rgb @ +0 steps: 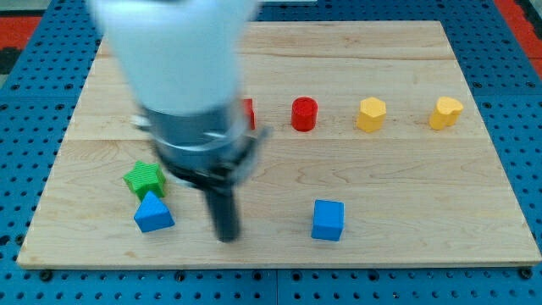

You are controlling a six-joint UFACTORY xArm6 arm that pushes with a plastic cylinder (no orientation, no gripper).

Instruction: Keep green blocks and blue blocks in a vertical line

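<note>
**Worktop stock: two blue, one green, two red, two yellow**

You have the green block (pixel 143 179), star-like in outline, lying toward the view's lower left, beside the arm's housing. Touching it just below sits a blue triangular block (pixel 153 213); the pair stack roughly one above the other in the view. A second blue block, the blue cube (pixel 328 220), lies well apart from them, toward the view's bottom centre-right.

My tip (pixel 225 236) rests between the blue triangular block and the blue cube, nearer the triangular one and just to its right, at about the same level as both blues. The rod carries no jaws, so you have no grasp state to record.

Further up, a row runs across the worktop (pixel 406 186): a red block (pixel 248 113) mostly hidden behind the arm, a red cylinder (pixel 304 113), a yellow block (pixel 371 114) and another yellow block at the right (pixel 445 112), each spaced apart. A blue pegboard (pixel 25 93) surrounds the worktop.
</note>
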